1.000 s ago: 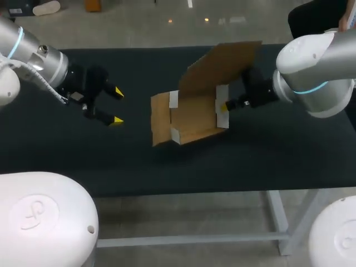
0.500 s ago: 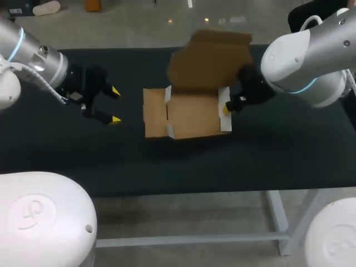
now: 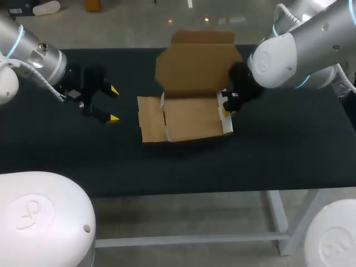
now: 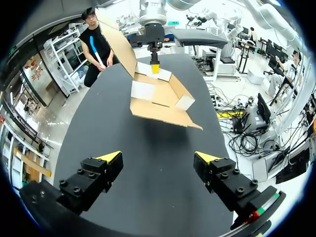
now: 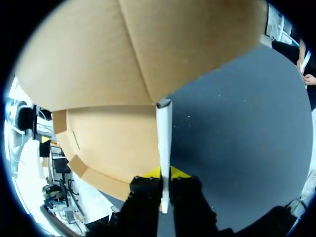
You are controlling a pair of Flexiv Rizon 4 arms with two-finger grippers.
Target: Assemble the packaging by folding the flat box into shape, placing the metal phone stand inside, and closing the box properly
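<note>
The black table [image 3: 261, 161] runs from side to side under both arms. On my left side, the left claw [image 3: 114, 104] hangs high over the table, well apart from the box. Its two yellow tips point at the box. Its fingers are spread wide and nothing is between them. The left wrist view shows the left claw [image 4: 158, 158] with the same wide gap and only dark table between the tips. The box [image 4: 159, 101] lies ahead of it, further along the table.

The brown card box [image 3: 186, 118] sits near the middle of the table. It is open on top, like a low tray. On the side that faces my left arm, a brown flap [image 3: 149, 118] sticks out towards the left claw.

On the box's other side a white flap [image 3: 227, 118] stands up, and the right claw [image 3: 225, 110] pinches it. In the right wrist view the right claw [image 5: 165, 173] has its fingers pressed on the thin white flap [image 5: 164, 133] from both sides. The flap is seen edge on. On one side of it is the brown inside of the box [image 5: 113, 143], and on the other side is dark table [image 5: 237, 123].

Farthest off, the big brown lid [image 3: 197, 64] stands up from the box's far edge. In the right wrist view the lid [image 5: 148, 44] rises ahead of the right claw, over the open box
</note>
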